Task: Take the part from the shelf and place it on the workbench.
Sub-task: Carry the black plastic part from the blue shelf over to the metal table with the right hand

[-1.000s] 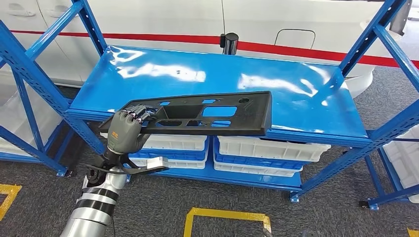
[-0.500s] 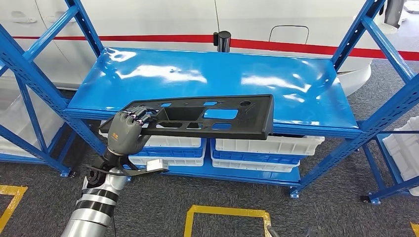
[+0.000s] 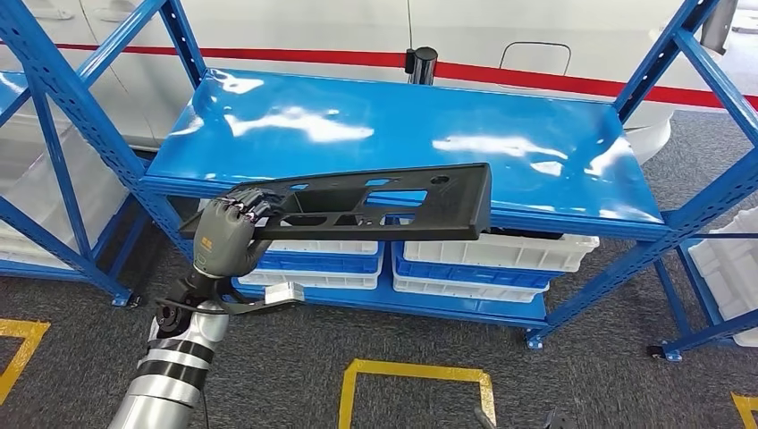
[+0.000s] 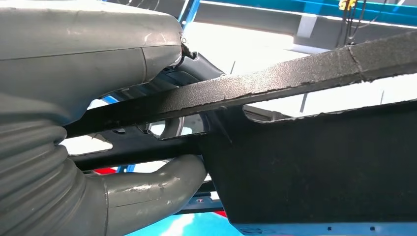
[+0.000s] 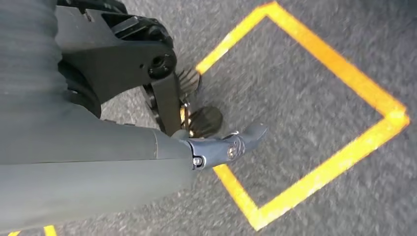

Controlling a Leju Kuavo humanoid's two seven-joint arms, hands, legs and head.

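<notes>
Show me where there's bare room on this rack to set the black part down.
The blue top shelf is bare from its front lip back to the black post, between the uprights. The left hand holds the part in front of that lip. The lower level is crowded: white bins sit side by side.

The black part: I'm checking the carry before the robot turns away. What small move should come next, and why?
Probably draw the black part back from the blue shelf. The left hand holds it by one end, and its far end overlaps the shelf's front edge in the head view.
</notes>
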